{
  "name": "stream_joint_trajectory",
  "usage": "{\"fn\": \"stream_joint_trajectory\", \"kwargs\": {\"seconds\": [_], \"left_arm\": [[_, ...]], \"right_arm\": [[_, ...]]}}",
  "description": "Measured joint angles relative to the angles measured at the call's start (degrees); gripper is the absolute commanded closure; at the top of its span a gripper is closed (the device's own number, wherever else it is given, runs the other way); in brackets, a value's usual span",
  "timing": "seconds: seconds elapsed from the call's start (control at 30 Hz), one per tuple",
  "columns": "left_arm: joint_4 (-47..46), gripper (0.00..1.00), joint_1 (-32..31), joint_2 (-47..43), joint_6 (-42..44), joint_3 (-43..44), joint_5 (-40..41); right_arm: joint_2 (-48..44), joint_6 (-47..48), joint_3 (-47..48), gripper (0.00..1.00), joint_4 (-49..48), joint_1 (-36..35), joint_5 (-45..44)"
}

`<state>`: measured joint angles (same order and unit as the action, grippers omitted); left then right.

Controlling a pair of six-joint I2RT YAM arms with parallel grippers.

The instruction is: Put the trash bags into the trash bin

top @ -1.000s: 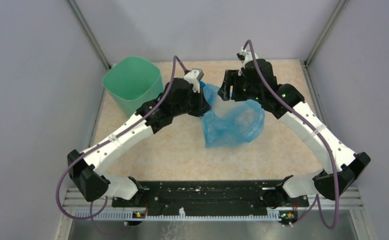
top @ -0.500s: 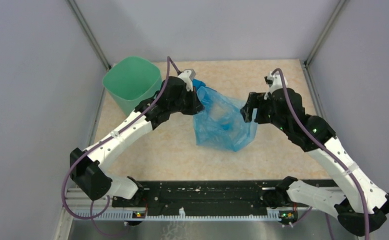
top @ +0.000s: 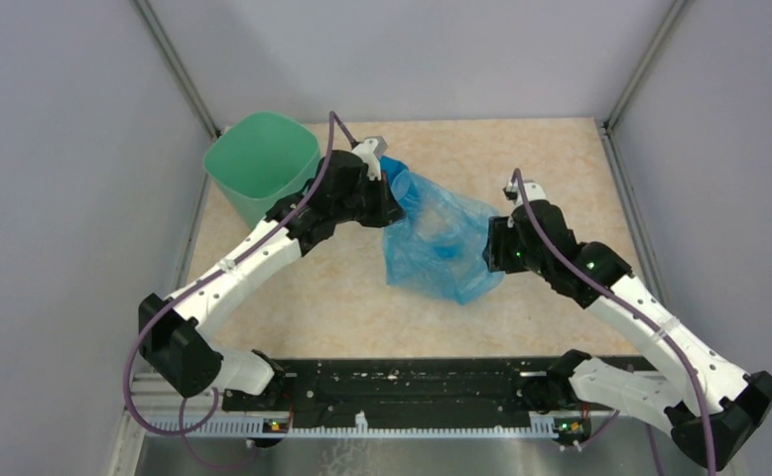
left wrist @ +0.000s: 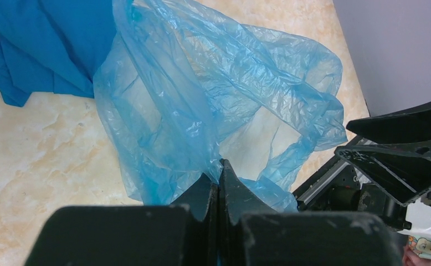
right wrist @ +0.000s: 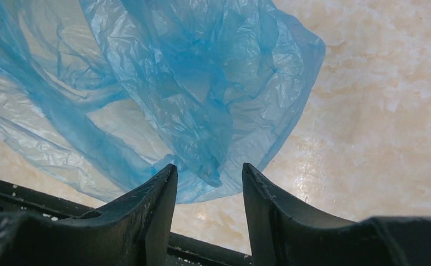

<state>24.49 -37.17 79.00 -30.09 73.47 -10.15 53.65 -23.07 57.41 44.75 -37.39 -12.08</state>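
The light-blue translucent trash bag (top: 440, 243) hangs spread over the middle of the table. My left gripper (top: 392, 201) is shut on the bag's upper left edge; in the left wrist view the jaws (left wrist: 219, 169) pinch the film of the bag (left wrist: 202, 94). My right gripper (top: 491, 250) is open at the bag's right edge. In the right wrist view its gripper (right wrist: 208, 173) is open, with the lower fold of the bag (right wrist: 202, 94) hanging just ahead of the fingertips. The mint-green trash bin (top: 263, 164) stands upright at the far left, behind my left arm.
A darker, opaque blue piece (top: 394, 167) (left wrist: 41, 44) lies just behind my left gripper. The right arm (left wrist: 401, 149) shows at the right of the left wrist view. Grey walls enclose the table on three sides. The black base rail (top: 402, 382) runs along the near edge.
My right gripper has swung from the bag's far top edge around to its near right side and come lower. The bag has shifted slightly left. The left gripper has barely moved.
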Motion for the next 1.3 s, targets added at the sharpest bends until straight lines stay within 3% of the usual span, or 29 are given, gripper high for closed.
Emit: {"fn": "stream_joint_trajectory", "kwargs": {"seconds": [0.27,0.47,0.7,0.87,0.97,1.17,1.23,1.3], "left_arm": [[-0.02,1.0,0.26,0.0,0.0,0.0,-0.85],[-0.02,1.0,0.37,0.0,0.0,0.0,-1.01],[-0.04,1.0,0.66,0.0,0.02,0.0,-1.2],[0.81,1.0,1.4,0.94,0.68,1.51,-1.88],[2.62,1.0,2.69,6.34,2.1,10.62,-2.67],[1.25,1.0,4.11,23.82,4.59,49.94,-7.34],[-2.25,1.0,3.82,23.06,5.09,54.01,-8.55],[-5.7,1.0,3.41,19.76,5.75,53.81,-9.22]], "right_arm": [[2.32,0.07,-1.31,0.6,-2.91,0.0,-1.9],[4.76,0.02,-1.53,0.72,-5.79,0.0,-3.08],[5.9,-0.11,-1.49,1.0,-6.19,0.0,-4.44],[7.91,-0.07,2.82,1.0,-4.0,0.0,-5.33],[13.0,1.64,15.89,1.0,-0.17,0.02,-7.5],[22.23,7.82,55.34,1.0,-2.71,0.0,-9.01],[18.8,9.44,59.84,1.0,-8.26,0.0,-7.98],[12.61,10.03,56.24,1.0,-13.33,0.0,-7.1]]}}
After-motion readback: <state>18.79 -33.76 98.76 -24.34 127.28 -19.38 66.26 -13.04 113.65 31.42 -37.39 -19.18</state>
